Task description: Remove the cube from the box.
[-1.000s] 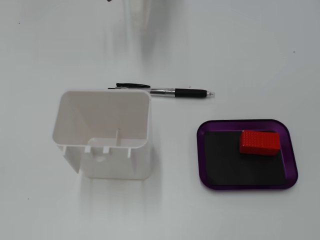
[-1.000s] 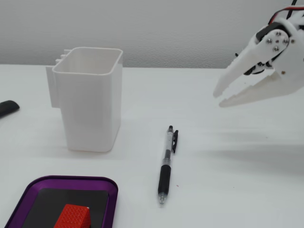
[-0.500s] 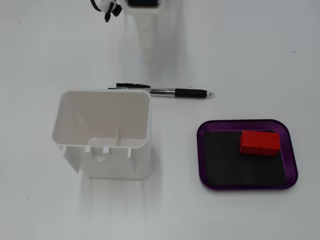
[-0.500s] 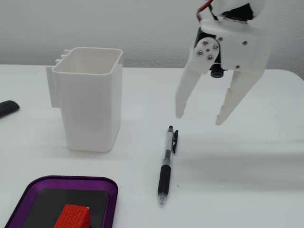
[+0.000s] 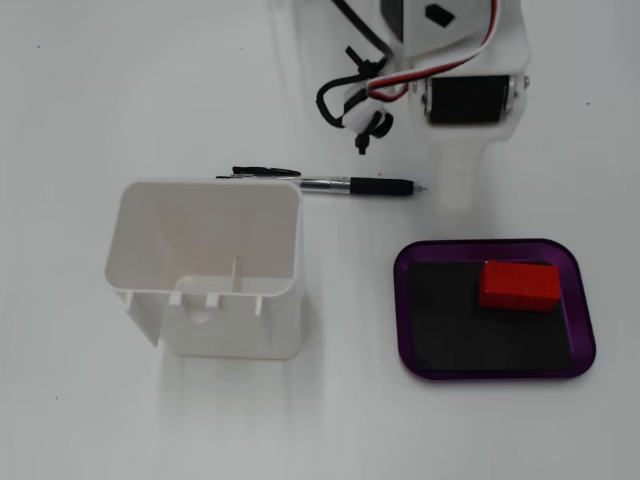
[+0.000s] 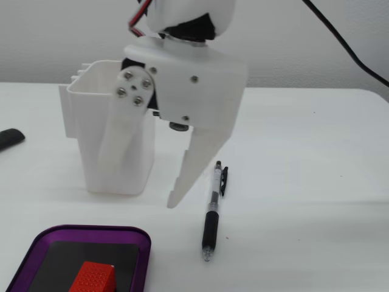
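Observation:
The red cube (image 5: 518, 284) lies inside the purple box (image 5: 405, 300), on its black floor near the far right corner. In the other fixed view the cube (image 6: 92, 278) and the box (image 6: 91, 231) sit at the bottom left. My gripper (image 6: 138, 190) is open and empty, its white fingers (image 6: 194, 158) pointing down above the table. It hangs beyond the box's far side, apart from the cube, between the white container and the pen. In the fixed view from above only the arm's wrist (image 5: 470, 100) shows clearly, at the top.
A tall white plastic container (image 5: 210, 270) stands left of the box; it also shows in the other fixed view (image 6: 82, 140). A black-and-silver pen (image 5: 370, 186) (image 6: 211, 213) lies on the table beside the gripper. A dark object (image 6: 9, 139) lies at the left edge.

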